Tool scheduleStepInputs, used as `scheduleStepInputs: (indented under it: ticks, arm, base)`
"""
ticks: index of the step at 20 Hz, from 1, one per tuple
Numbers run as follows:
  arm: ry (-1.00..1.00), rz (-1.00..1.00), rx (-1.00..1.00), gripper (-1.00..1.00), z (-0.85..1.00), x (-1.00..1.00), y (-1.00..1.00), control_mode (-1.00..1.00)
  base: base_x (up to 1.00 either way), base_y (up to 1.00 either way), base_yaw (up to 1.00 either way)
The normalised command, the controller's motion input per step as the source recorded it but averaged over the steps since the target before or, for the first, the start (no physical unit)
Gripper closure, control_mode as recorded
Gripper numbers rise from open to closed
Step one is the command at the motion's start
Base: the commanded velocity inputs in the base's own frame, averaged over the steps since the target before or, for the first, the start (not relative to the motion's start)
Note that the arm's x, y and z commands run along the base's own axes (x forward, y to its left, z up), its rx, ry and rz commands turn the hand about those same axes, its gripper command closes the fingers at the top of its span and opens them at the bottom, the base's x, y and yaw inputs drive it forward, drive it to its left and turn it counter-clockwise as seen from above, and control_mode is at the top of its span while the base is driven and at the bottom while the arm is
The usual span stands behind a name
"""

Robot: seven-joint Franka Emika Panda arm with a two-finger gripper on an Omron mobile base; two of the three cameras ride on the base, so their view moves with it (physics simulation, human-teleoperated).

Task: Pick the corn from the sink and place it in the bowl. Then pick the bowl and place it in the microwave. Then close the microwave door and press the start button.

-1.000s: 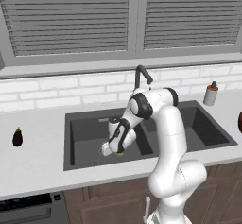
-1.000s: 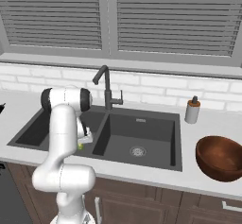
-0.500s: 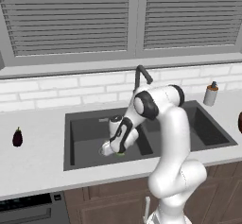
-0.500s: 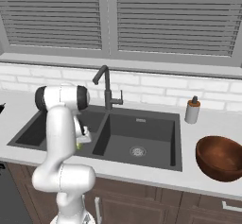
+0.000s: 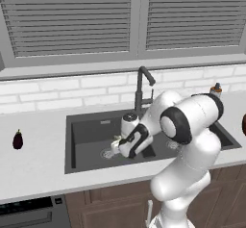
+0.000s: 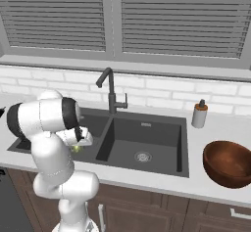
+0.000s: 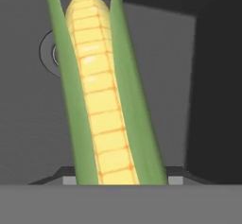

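Corn (image 7: 101, 100) is seen grasped in the gripper (image 5: 116, 147) above the sink (image 5: 86, 131); slippage is risked if the husk slides; the bowl (image 6: 229, 163) sits well apart.

We see a kitchen: sink (image 6: 147, 143) with faucet (image 6: 111, 91), counter (image 5: 33, 167), brick backsplash (image 6: 162, 101), shuttered window (image 6: 176, 20).

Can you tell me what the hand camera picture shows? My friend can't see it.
A corn cob, yellow kernels between two long green husk leaves, stands very close to the camera. Behind it is the dark grey sink, with a round silver drain partly hidden behind the corn.
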Motion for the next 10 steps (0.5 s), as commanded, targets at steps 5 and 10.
scheduleStepInputs:
  ticks: [5, 10]
  arm:
    - [-0.1, -0.11, 0.06, 1.0, 1.0, -0.76, -0.3, -1.0]
    - [-0.07, -0.1, 0.07, 1.0, 1.0, -0.68, -0.33, -1.0]
  base:
    - [0.0, 0.0, 0.0]
    - [0.0, 0.0, 0.0]
